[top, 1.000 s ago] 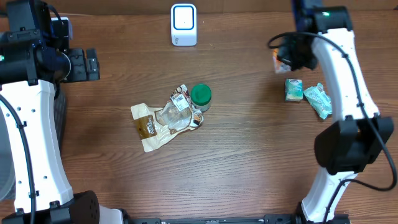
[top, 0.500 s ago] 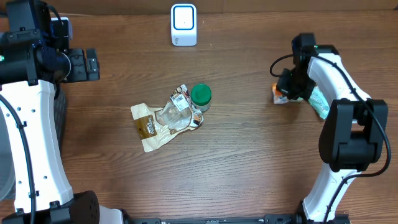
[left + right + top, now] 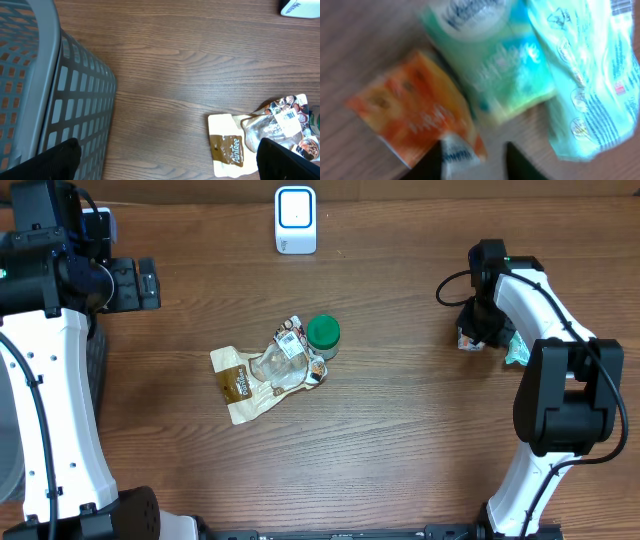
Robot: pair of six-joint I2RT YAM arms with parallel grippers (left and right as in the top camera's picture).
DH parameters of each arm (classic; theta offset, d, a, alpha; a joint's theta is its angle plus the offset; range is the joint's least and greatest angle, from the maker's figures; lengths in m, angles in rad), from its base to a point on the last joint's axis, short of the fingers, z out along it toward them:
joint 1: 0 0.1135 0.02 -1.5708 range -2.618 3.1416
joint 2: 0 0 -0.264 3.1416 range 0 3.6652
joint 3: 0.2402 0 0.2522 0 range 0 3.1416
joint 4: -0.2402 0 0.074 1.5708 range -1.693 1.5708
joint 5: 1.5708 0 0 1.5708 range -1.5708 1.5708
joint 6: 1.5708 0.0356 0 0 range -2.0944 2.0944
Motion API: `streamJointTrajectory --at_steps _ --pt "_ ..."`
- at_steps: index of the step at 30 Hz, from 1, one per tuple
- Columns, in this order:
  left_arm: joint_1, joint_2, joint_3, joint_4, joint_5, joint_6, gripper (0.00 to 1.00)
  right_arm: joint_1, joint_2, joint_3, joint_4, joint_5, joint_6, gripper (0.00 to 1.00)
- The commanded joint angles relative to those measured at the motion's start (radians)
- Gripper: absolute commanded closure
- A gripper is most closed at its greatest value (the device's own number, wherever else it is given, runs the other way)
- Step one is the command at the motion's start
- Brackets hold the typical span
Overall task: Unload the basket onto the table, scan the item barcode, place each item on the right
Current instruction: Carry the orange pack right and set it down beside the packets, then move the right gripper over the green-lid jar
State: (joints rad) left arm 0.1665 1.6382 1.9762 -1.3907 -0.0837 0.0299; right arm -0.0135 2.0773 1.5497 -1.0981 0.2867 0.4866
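Underneath, a desk (image 3: 400, 450) of dark brown wood grain. At the middle of its far edge, a white scanner (image 3: 295, 220) with a blue-ringed face, standing upright. Along the left edge, a grey slatted basket (image 3: 45, 85), close by the left arm (image 3: 50, 280). Near the desk's centre, a clear-and-brown snack pouch (image 3: 262, 372) lying flat, with a green-lidded jar (image 3: 323, 333) just beside its far right corner. Toward the right edge, three small packs in a cluster: an orange packet (image 3: 412, 117), a teal-and-green tissue pack (image 3: 492, 65) just beside it, and a pale green wrapper (image 3: 585, 75) on the other side, its edge against the tissue pack.

Over the far left corner, the left arm held high, forearm level, wrist camera looking down on basket and pouch. Between the dark fingertips (image 3: 60, 160) of the left jaws, spread to their widest, the basket's side and the pouch's brown end, with bare desk between.

By the right edge, the right arm (image 3: 535, 290) folded sharply at the elbow, wrist low over the cluster. There, the right jaws partly spread, tips apart, with the white-tipped corner of the orange packet lying in the gap. Too blurred to tell whether either tip touches it. As for that orange packet: lying on the desk near the right edge, well apart from the scanner
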Motion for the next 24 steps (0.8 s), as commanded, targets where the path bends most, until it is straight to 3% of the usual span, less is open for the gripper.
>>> streamJointTrajectory --at_steps 1,10,17,19,21,23,24 --pt "0.008 -0.007 0.007 0.003 -0.002 0.016 0.00 -0.006 0.000 0.072 -0.071 -0.013 -0.026 0.54" --pt "0.008 -0.007 0.007 0.003 -0.002 0.016 0.00 0.080 0.000 0.367 -0.284 -0.217 -0.220 0.50" --pt "0.008 -0.007 0.007 0.003 -0.002 0.016 0.00 0.285 0.001 0.428 -0.187 -0.371 -0.415 0.49" --pt "0.008 -0.007 0.007 0.003 -0.002 0.016 0.01 0.361 0.001 0.427 -0.150 -0.370 -0.463 0.43" --pt "0.008 -0.007 0.007 0.003 -0.002 0.016 0.00 0.415 0.001 0.427 -0.117 -0.367 -0.462 0.31" --pt "0.008 -0.007 0.007 0.003 -0.002 0.016 0.00 0.462 0.001 0.427 -0.086 -0.365 -0.457 0.05" --pt "0.008 -0.007 0.007 0.003 -0.002 0.016 0.00 0.483 0.001 0.426 -0.071 -0.359 -0.447 0.00"
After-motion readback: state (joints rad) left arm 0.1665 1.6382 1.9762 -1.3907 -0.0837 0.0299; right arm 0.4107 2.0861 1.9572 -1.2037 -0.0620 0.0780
